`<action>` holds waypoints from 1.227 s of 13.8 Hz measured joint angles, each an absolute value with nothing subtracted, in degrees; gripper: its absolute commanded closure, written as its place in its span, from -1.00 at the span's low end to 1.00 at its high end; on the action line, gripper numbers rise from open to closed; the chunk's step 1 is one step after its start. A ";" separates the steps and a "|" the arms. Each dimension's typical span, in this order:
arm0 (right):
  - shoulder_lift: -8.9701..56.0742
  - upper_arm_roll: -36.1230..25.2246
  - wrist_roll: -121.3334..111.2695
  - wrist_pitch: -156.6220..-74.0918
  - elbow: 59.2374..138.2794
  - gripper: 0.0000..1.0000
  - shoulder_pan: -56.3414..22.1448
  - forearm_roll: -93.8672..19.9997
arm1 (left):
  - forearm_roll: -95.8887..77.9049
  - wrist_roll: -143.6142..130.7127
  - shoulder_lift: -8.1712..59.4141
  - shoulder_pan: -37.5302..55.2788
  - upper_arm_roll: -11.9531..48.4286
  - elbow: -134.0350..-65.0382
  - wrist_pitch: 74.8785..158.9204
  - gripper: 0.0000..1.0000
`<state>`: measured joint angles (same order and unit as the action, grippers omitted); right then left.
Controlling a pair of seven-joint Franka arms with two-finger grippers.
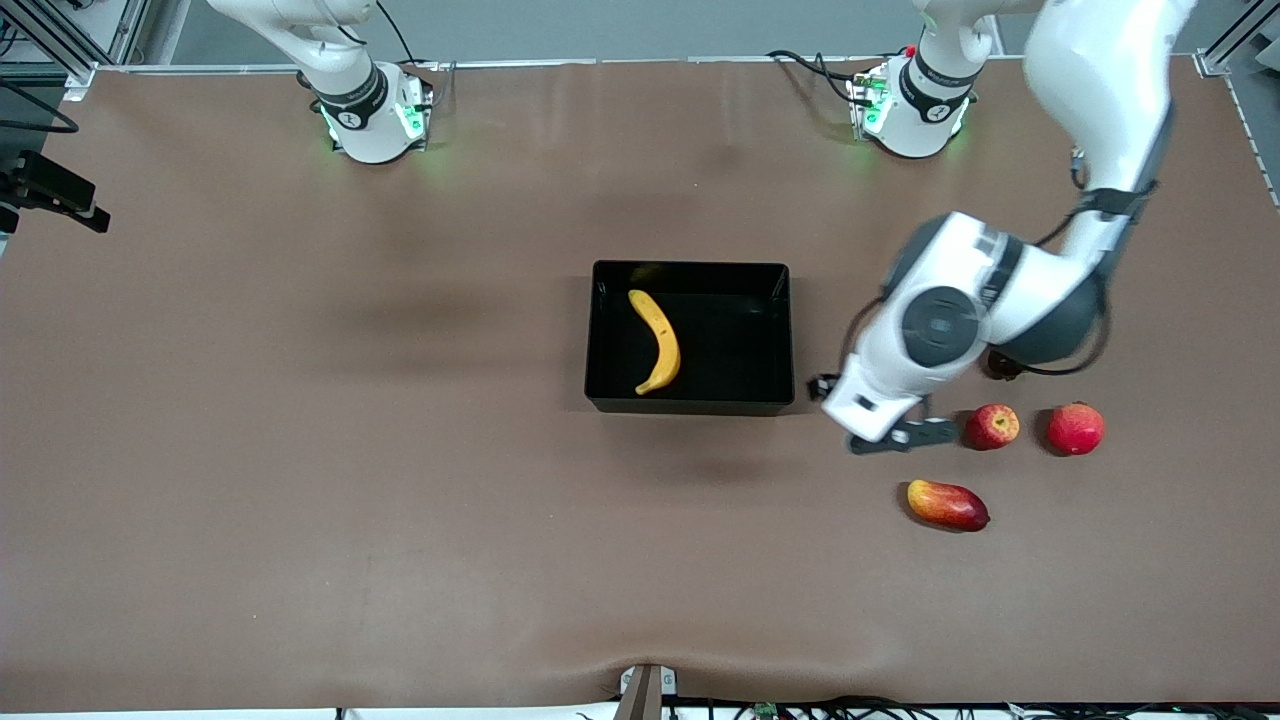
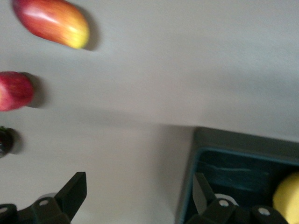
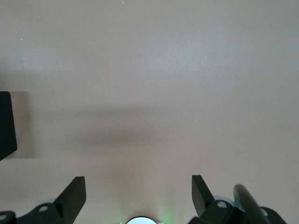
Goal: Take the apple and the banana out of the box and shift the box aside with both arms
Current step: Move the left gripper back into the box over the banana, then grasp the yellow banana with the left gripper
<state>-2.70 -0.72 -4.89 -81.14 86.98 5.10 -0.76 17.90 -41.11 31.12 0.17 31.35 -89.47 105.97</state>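
My right gripper [image 3: 138, 198] waits up high near my right arm's base with its fingers wide and empty, so it is a long way from the fruit. The banana [image 1: 657, 340] lies in the box [image 1: 690, 400] in the middle of the table, close to the wall toward my right arm's end, its long side running from the robots' edge toward the camera's edge. My left gripper [image 1: 893, 437] is wide and empty too, between the box and the apple [image 1: 992, 426], which is already out on the table, so I think my left arm is nearer to the banana.
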 measured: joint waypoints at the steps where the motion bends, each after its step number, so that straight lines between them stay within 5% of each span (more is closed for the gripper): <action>1: -2.70 -0.73 -4.89 -81.14 86.98 -1.00 5.11 -0.76 | 17.90 -42.80 31.84 2.01 31.35 -89.45 106.72 -1.00; 17: -2.70 -0.72 -4.89 -81.18 86.98 -1.00 5.11 -0.76 | 22.58 -48.97 41.23 17.89 31.27 -88.10 120.92 -1.00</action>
<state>-2.70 -0.72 -4.89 -81.18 86.98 5.11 -0.76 22.58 -48.97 41.23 17.89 31.27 -88.10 120.92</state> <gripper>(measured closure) 0.000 0.000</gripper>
